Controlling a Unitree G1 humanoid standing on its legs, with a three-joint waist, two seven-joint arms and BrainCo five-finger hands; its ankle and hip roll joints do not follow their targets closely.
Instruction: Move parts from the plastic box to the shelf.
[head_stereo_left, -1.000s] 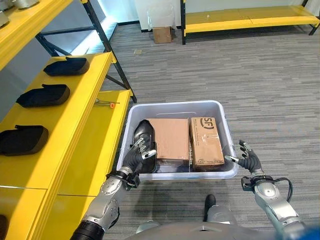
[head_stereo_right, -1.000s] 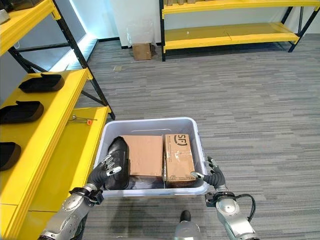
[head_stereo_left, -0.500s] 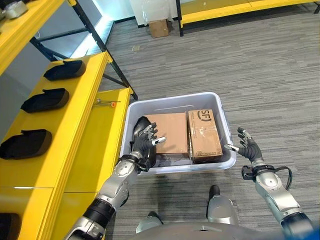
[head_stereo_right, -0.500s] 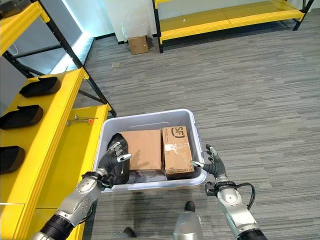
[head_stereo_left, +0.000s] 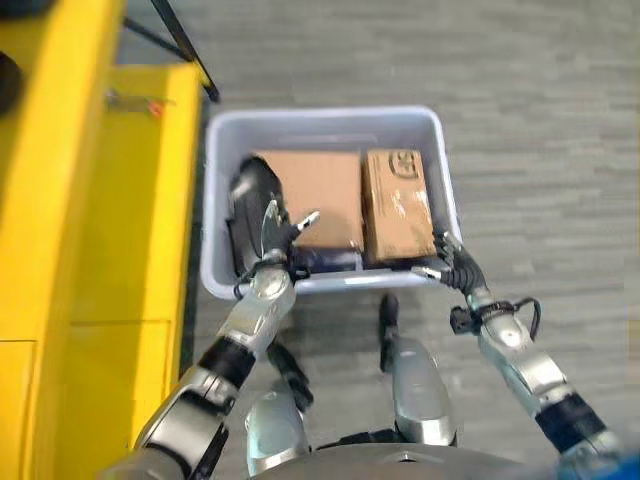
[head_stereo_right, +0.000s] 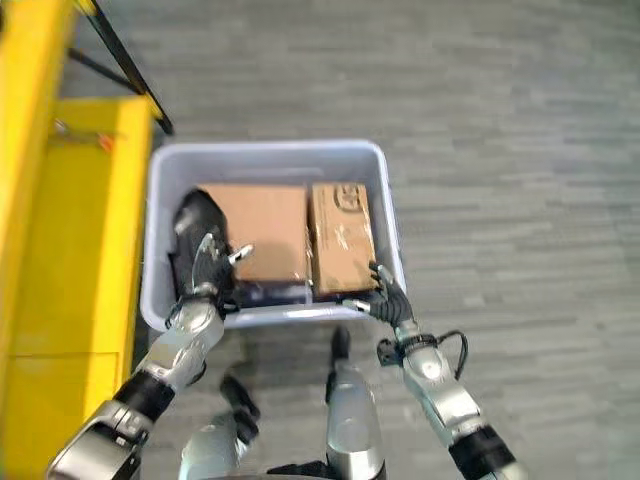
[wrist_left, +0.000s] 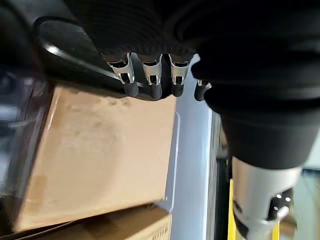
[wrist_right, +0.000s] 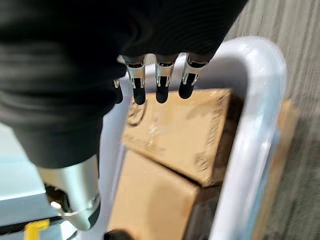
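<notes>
The pale plastic box (head_stereo_left: 325, 120) stands on the floor beside the yellow shelf (head_stereo_left: 60, 200). Inside it lie a black moulded part (head_stereo_left: 246, 205) at the left end, a wide cardboard box (head_stereo_left: 318, 195) in the middle and a narrower cardboard box (head_stereo_left: 397, 205) on the right. My left hand (head_stereo_left: 275, 232) hovers over the black part with fingers spread, holding nothing. My right hand (head_stereo_left: 450, 265) is open at the box's near right corner, fingers over the rim. The left wrist view shows the fingertips (wrist_left: 152, 90) above the black part (wrist_left: 75, 45).
A small tool with an orange tip (head_stereo_left: 135, 100) lies on the lower yellow board. Black frame legs (head_stereo_left: 185, 45) stand behind the box. Grey striped carpet (head_stereo_left: 540, 130) stretches to the right.
The camera has tilted down, so the whole picture shifted. My left hand has moved further over the black part, and my right hand has come in to the box's right corner.
</notes>
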